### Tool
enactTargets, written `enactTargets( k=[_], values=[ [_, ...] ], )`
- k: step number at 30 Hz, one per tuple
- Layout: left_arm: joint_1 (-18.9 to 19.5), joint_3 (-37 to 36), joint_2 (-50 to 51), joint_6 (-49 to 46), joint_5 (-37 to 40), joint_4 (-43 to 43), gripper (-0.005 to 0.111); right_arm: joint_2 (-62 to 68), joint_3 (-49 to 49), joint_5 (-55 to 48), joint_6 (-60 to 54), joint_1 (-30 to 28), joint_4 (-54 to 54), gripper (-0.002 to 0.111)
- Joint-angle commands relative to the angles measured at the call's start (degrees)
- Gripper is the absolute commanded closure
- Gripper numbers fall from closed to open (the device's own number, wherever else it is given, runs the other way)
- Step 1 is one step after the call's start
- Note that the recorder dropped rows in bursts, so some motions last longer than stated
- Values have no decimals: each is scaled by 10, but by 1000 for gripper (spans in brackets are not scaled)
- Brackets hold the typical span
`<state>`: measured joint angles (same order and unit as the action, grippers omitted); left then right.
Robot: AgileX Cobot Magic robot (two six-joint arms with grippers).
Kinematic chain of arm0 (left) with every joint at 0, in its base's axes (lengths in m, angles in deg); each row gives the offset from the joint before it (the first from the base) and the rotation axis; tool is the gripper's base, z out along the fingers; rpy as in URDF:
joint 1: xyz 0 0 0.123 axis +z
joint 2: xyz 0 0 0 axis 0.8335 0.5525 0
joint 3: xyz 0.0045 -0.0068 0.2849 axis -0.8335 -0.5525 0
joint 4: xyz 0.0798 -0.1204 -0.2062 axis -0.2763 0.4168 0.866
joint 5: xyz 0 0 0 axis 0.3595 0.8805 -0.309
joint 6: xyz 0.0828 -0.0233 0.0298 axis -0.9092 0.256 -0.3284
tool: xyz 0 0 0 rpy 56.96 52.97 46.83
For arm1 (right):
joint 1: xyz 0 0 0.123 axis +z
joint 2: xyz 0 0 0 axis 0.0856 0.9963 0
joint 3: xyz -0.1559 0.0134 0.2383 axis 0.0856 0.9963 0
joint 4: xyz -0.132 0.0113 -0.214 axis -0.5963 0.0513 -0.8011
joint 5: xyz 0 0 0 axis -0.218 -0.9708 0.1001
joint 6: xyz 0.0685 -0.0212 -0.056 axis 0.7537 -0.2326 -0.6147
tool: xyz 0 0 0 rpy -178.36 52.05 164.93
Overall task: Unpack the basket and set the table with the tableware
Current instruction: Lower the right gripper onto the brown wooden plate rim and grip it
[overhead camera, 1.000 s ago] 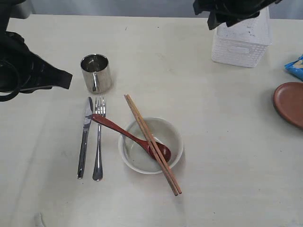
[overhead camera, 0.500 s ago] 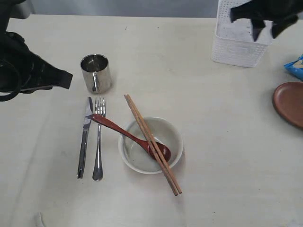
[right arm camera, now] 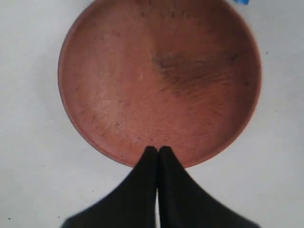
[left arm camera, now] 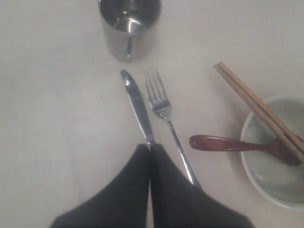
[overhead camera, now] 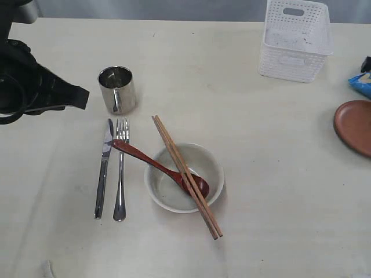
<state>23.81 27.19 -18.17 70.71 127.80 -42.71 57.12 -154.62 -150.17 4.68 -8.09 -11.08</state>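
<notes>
On the table [overhead camera: 278, 202] lie the knife [overhead camera: 104, 168] and fork [overhead camera: 120, 174] side by side, below the steel mug [overhead camera: 117, 90]. The red-brown spoon [overhead camera: 156, 167] and two chopsticks [overhead camera: 185, 174] rest across the cream bowl [overhead camera: 215, 168]. The white basket [overhead camera: 295, 43] stands at the back right and looks empty. The brown plate [overhead camera: 355, 126] lies at the right edge. My left gripper [left arm camera: 150, 147] is shut and holds nothing, hovering high over bare table to the left of the mug. My right gripper [right arm camera: 157, 150] is shut, empty, above the rim of the plate [right arm camera: 156, 76].
A blue snack bag [overhead camera: 360, 81] lies at the right edge between basket and plate. My left arm [overhead camera: 35, 87] fills the far left side of the exterior view.
My right arm has swung from above the basket to the right and left the exterior view. The left arm and the tableware have not moved.
</notes>
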Motion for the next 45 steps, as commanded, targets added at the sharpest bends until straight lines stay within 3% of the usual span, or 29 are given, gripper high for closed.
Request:
enactTargets(
  k=[1,11,24,29,39,45],
  values=[
    [0,-4,-4,-9,0,7,107,-3,66,71,-4,6,3,109],
    [0,-4,-4,-9,0,8,107,22,84,161,-2,6,-7,109],
    [0,-4,-4,-15,-3,9,107,115,46,178,-27,16,14,109],
    [0,-4,-4,-15,-3,9,107,128,44,184,-30,55,14,109],
    [0,-4,-4,-15,-2,9,107,136,18,188,-30,186,8,109],
    [0,-4,-4,-15,-3,9,107,135,8,189,-60,217,65,109]
  ],
)
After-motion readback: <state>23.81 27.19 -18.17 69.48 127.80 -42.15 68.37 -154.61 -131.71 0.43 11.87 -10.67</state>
